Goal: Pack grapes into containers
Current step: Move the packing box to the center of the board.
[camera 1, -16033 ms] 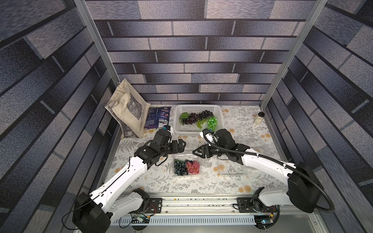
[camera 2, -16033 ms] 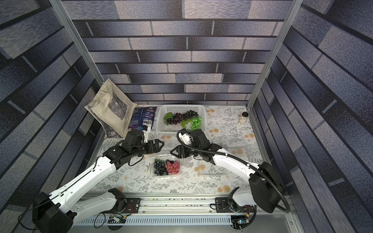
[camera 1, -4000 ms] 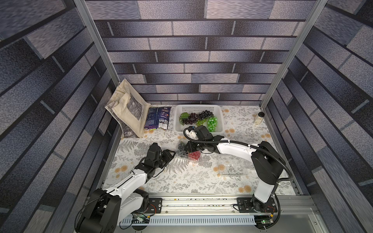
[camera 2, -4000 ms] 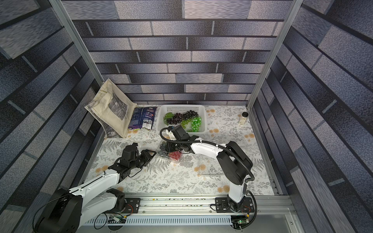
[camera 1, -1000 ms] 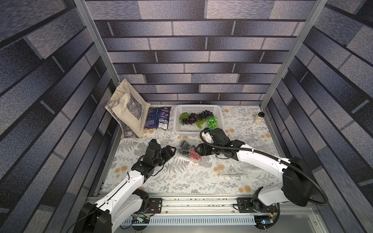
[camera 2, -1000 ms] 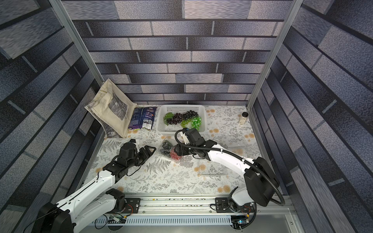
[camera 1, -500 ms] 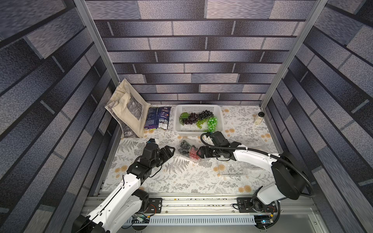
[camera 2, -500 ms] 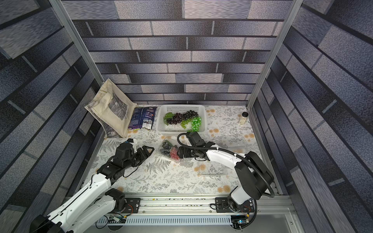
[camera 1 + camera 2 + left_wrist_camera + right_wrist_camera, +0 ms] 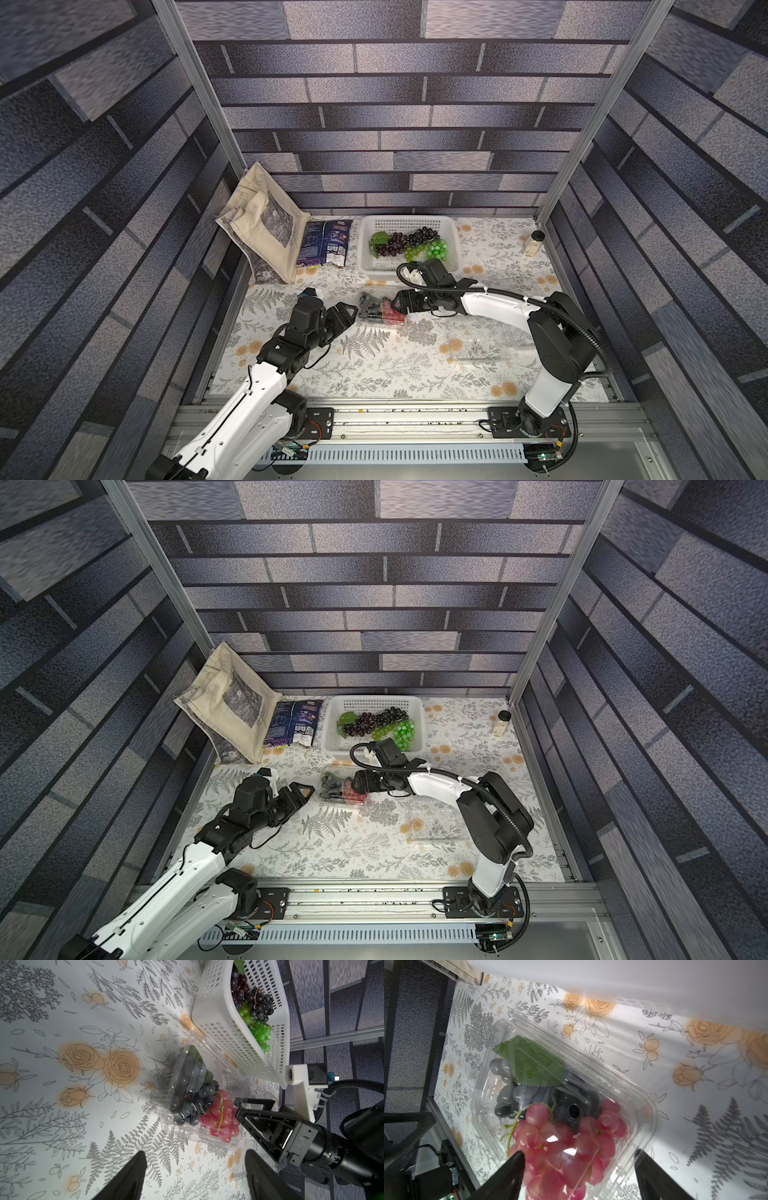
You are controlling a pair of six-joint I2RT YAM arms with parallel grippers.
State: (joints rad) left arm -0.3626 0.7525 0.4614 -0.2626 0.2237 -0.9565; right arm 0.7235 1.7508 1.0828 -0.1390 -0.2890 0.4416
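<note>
A shut clear container (image 9: 379,311) (image 9: 341,791) lies mid-table, holding dark grapes (image 9: 517,1093) with a green leaf and red grapes (image 9: 562,1140). My right gripper (image 9: 398,302) (image 9: 578,1157) is open, its fingers straddling the red-grape end of that container (image 9: 187,1084). My left gripper (image 9: 348,312) (image 9: 195,1153) is open on the container's other side, a short gap away, with nothing between its fingers. More grapes (image 9: 409,245) (image 9: 255,1005), dark and green, lie in the white basket (image 9: 365,232). Another empty clear container (image 9: 478,340) lies under the right arm.
A beige tote bag (image 9: 266,224) leans in the back left corner with a dark snack packet (image 9: 326,245) beside it. A small bottle (image 9: 534,243) stands at the back right. The white basket (image 9: 220,1022) sits just behind the filled container.
The filled container has slid a little to the left with my right gripper at its end. My left gripper has drifted slightly left. The right arm's elbow has drawn in.
</note>
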